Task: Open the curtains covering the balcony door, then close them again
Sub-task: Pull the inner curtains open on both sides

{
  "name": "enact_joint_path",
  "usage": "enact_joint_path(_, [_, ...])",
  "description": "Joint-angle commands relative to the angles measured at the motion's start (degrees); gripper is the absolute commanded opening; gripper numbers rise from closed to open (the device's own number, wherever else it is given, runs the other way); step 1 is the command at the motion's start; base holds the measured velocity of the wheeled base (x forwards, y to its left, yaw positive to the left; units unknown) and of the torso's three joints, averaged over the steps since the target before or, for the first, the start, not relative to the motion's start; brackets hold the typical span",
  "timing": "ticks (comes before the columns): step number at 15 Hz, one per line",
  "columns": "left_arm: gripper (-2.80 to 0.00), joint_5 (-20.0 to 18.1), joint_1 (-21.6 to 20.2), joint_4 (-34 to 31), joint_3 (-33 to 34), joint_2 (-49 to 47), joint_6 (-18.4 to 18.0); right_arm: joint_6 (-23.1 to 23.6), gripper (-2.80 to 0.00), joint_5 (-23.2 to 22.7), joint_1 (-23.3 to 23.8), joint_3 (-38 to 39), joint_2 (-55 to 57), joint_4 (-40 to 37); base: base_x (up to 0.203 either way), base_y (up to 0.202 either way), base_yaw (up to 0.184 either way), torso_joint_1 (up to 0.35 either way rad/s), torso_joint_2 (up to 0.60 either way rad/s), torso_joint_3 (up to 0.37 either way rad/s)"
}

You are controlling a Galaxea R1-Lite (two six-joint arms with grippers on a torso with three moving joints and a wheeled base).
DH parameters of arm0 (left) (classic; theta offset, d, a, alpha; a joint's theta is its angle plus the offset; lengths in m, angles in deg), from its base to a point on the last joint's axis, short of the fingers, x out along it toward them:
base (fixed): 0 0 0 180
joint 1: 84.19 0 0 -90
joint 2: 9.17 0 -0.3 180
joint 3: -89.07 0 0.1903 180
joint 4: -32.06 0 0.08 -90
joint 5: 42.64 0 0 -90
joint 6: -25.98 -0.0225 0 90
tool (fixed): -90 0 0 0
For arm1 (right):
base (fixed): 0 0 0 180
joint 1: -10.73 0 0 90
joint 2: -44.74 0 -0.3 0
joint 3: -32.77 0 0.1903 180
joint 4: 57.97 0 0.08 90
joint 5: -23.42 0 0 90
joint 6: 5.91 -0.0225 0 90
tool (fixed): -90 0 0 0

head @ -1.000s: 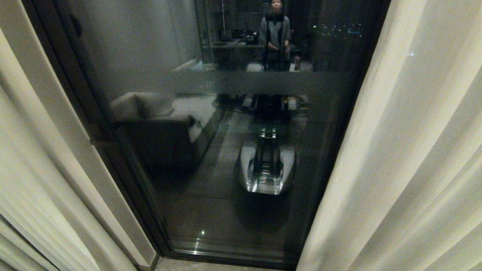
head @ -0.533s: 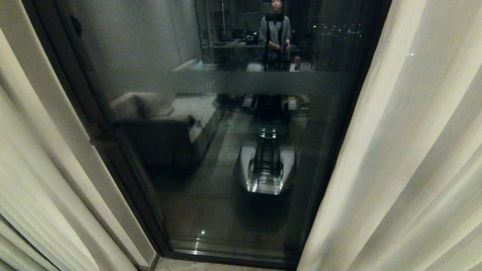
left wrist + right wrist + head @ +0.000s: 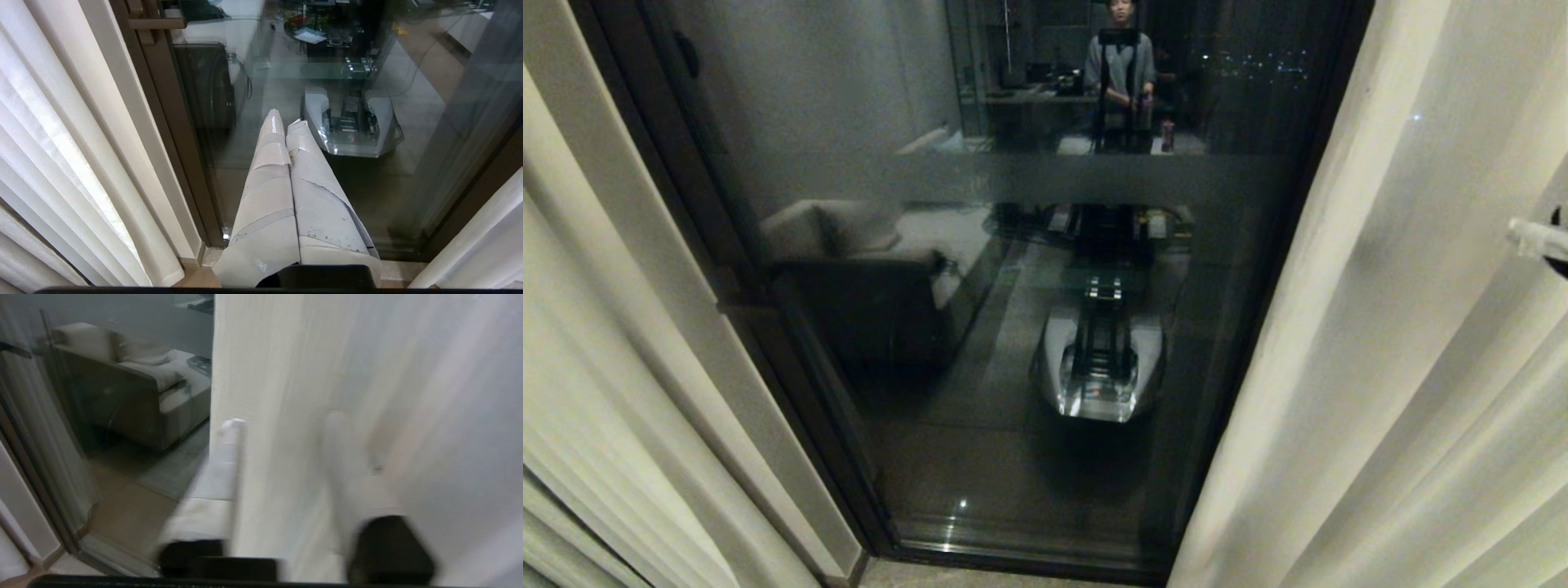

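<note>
Curtains: we have both curtains drawn aside, one cream panel at each edge of the head view, so the opening half of the task looks done and the closing half is what remains, by our reading.
Balcony door: the balcony door stands bare between the panels, its dark frame and frosted band plain to see; the glass mirrors the room behind us, with a person and our own base in it.
Right gripper: our right gripper is up in front of the right-hand panel, still short of its inner edge. Its fingers stand apart with only fabric between them — both tips over the panel, the hem to their left — and they hold nothing yet. We judge this approach is meant to pinch the edge, since that is the part that leads the panel back across the glass.
Left gripper: our left gripper hangs low before the glass, fingers pressed together and empty — parked, we think, because the right arm alone is at work.
Risk: a pinch that catches only the hem's outer pleat could slip once we pull.
</note>
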Motion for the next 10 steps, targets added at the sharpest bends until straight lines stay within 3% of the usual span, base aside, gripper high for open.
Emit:
enact_joint_path(1, [-2.80, 0.0, 0.0, 0.0, 0.0, 0.0, 0.0, 0.0, 0.00, -0.1, -2.6, -2.8, 5.7, -0.2, 0.000, 0.000, 0.000, 0.000, 0.00, 0.000])
enact_joint_path(10, [-2.80, 0.0, 0.0, 0.0, 0.0, 0.0, 0.0, 0.6, 0.00, 0.2, -7.8, -11.6, 18.3, 3.7, 0.000, 0.000, 0.000, 0.000, 0.00, 0.000])
